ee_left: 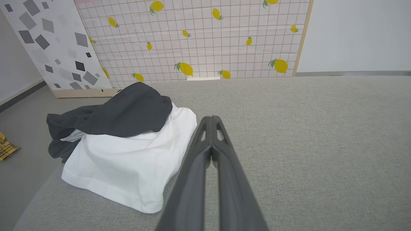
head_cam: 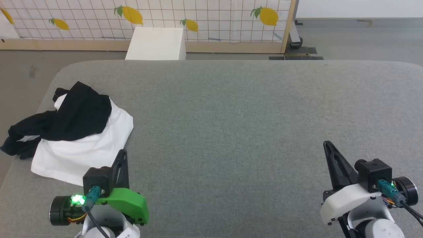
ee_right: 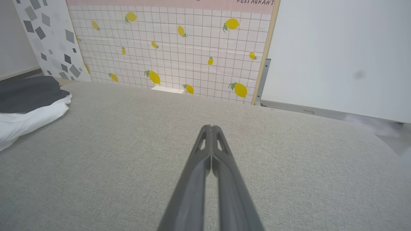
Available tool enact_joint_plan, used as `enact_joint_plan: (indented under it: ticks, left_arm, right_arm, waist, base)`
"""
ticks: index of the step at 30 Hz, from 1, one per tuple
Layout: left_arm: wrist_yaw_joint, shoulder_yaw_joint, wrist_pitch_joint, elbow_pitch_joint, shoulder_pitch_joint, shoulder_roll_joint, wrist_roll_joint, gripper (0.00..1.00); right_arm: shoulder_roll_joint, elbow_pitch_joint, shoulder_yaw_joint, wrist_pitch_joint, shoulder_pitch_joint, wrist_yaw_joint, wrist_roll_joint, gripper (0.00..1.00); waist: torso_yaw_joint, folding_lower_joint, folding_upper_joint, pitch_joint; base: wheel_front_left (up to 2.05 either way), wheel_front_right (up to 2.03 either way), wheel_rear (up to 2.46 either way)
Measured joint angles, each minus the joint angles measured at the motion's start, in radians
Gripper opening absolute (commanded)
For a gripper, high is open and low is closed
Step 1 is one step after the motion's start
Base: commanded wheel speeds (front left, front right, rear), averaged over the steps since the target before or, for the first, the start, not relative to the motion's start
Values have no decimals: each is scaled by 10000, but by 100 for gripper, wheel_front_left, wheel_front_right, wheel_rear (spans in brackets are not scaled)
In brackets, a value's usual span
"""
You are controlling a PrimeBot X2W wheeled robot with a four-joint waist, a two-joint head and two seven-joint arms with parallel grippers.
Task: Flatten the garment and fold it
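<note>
One bunched garment (head_cam: 82,145) lies at the table's (head_cam: 231,115) left edge, white hem nearest, black sleeves farther left, while the left gripper (head_cam: 123,152) and right gripper (head_cam: 326,144) have jaws pressed together and the far lemon screen (ee_right: 192,48) reads "RESTAURANT".

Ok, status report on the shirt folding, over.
Both shut, empty: left gripper beside the T-shirt, right gripper over the table. T-shirt crumpled at table's left edge, not yet flattened. Nothing in the way.
</note>
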Motion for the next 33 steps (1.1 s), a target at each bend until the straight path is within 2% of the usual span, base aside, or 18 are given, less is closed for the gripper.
enact_joint_plan:
  ticks: [19, 20, 33]
  left_arm:
    - [0, 2, 2, 0, 0, 0, 0, 0]
    - [-2, -4, 0, 2, -2, 0, -10, 100]
    - [0, -100, -102, 81, -2, 2, -148, 100]
  right_arm:
    - [0, 0, 2, 0, 0, 0, 0, 0]
    - [-2, 6, 0, 0, -1, 2, 2, 100]
    - [-4, 159, -46, -77, -1, 2, 159, 100]
  waist:
    - [0, 0, 0, 0]
    - [0, 0, 0, 0]
    - [-2, 0, 0, -1]
  base:
    - [0, 0, 0]
    - [0, 0, 0]
    - [0, 0, 0]
